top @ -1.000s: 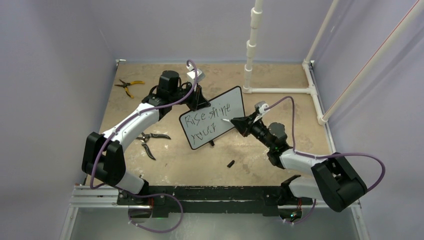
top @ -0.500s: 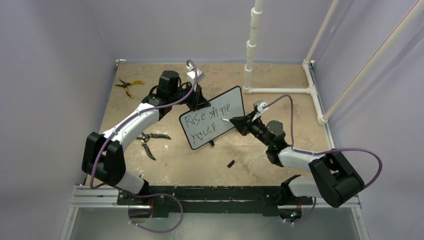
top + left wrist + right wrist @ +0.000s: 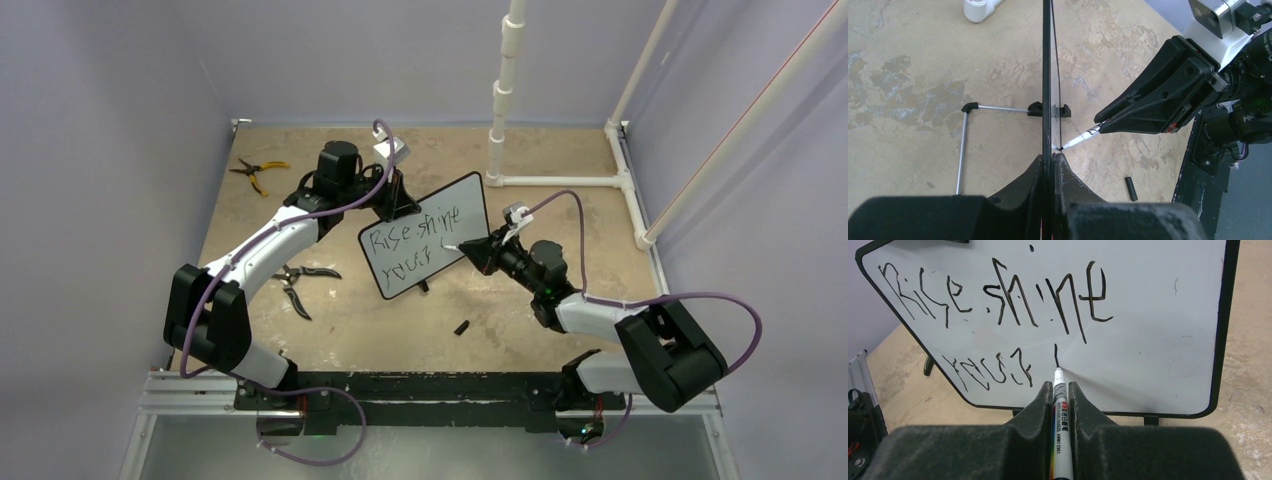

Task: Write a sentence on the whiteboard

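The whiteboard (image 3: 455, 200) stands tilted on the table, black-framed; it fills the right wrist view (image 3: 1148, 350) and shows edge-on in the left wrist view (image 3: 1047, 75). The sentence (image 3: 412, 233) reads "Rise shine" over "your" (image 3: 998, 300), with a fresh short stroke after "your". My left gripper (image 3: 398, 205) is shut on the board's top edge (image 3: 1052, 156). My right gripper (image 3: 470, 244) is shut on a white marker (image 3: 1060, 410), whose tip touches the board at the bottom of that stroke. The marker also shows in the left wrist view (image 3: 1080, 139).
A black marker cap (image 3: 462, 327) lies on the table in front of the board (image 3: 1131, 188). Black pliers (image 3: 300, 280) lie left of the board, yellow-handled pliers (image 3: 255, 170) at the back left. A white pipe frame (image 3: 560, 181) stands at the back right.
My right arm has moved slightly down, the marker tip moving a little down along the second line. The left arm and board have not moved.
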